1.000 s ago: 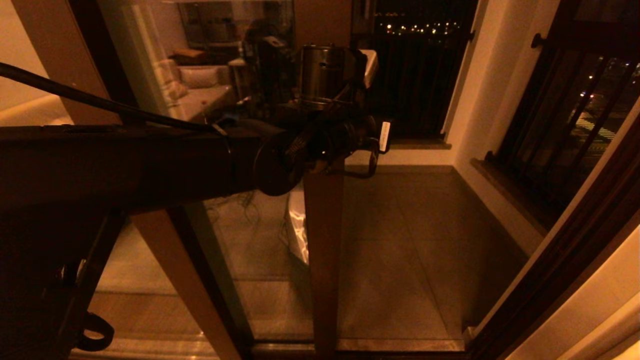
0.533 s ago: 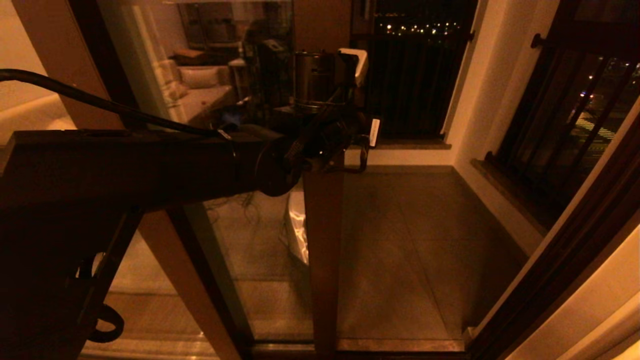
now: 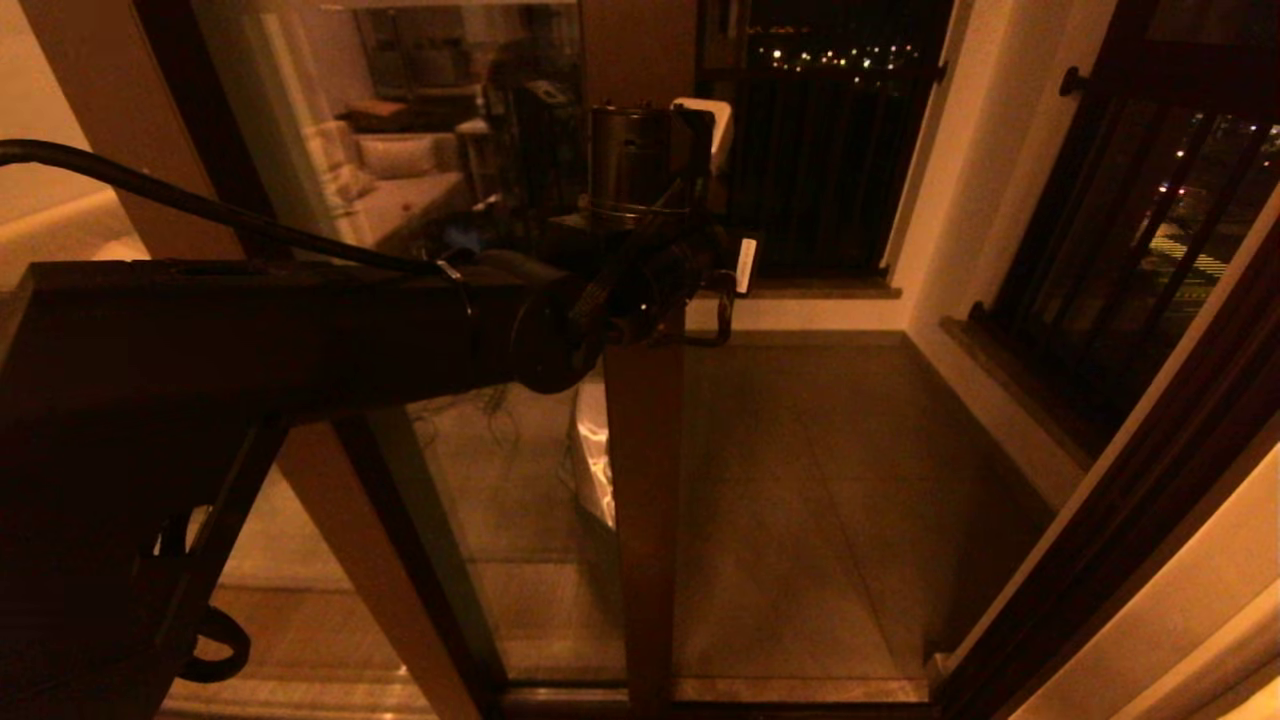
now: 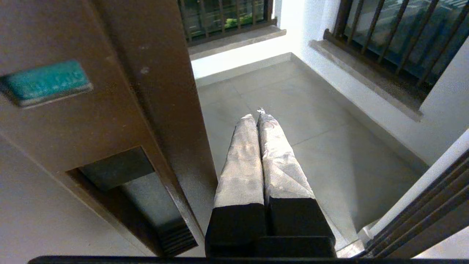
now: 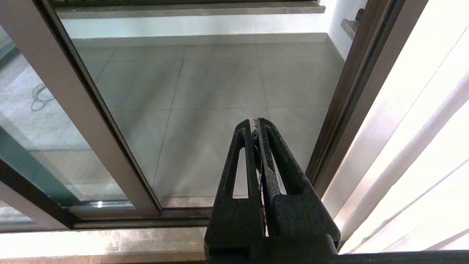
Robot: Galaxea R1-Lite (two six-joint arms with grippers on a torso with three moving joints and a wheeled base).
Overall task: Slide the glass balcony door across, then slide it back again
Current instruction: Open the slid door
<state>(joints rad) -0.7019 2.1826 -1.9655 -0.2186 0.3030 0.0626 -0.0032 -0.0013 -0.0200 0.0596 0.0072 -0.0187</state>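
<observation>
The glass balcony door [image 3: 520, 500] stands partly slid to the left, its dark brown vertical stile [image 3: 645, 480] near the middle of the head view. My left arm [image 3: 300, 330] reaches across from the left to that stile at about chest height. In the left wrist view my left gripper [image 4: 256, 115] is shut with nothing in it, its taped fingers [image 4: 242, 161] close beside the stile's edge [image 4: 172, 121], on the open side. I cannot tell whether they touch it. The recessed handle slot [image 4: 121, 172] shows on the stile's face. My right gripper [image 5: 255, 123] hangs shut and empty, low before the doorway.
The opening to the right of the stile shows the tiled balcony floor [image 3: 820, 480]. Black-barred windows [image 3: 1130, 230] line the balcony's far and right walls. The dark door jamb [image 3: 1130, 520] bounds the opening on the right. The fixed panel's lighter stile [image 3: 350, 500] slants at the left.
My left wrist has shifted a little to the left, but the door's stile has hardly moved. Over the last half second almost nothing has moved.
</observation>
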